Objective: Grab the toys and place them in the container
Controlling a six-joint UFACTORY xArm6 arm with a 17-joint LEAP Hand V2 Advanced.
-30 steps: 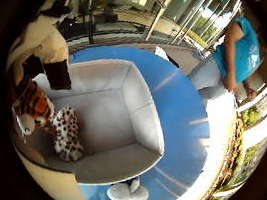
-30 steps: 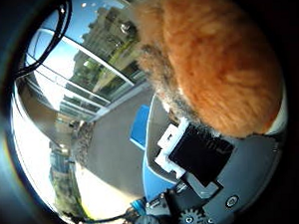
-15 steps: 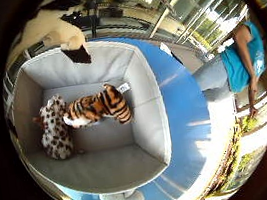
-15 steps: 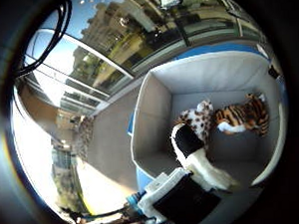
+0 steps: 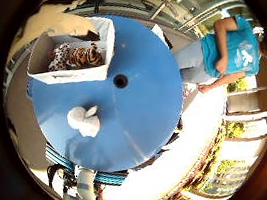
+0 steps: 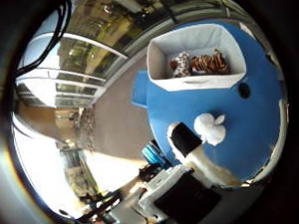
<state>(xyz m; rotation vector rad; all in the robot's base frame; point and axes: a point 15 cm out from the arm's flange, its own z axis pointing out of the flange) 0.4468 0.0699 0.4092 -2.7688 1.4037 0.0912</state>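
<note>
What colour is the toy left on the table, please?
White; the white plush toy shows best in the little finger side view.

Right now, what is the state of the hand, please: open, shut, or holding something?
Right hand: open and holding nothing; the one finger in view is straight, above the blue table.

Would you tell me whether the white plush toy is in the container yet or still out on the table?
Out. The white plush toy lies on the blue table, apart from the white container, which holds the tiger and spotted toy.

Round blue table (image 5: 140, 114) carries white container (image 5: 76, 74); white plush toy (image 5: 84, 121) beside.
</note>
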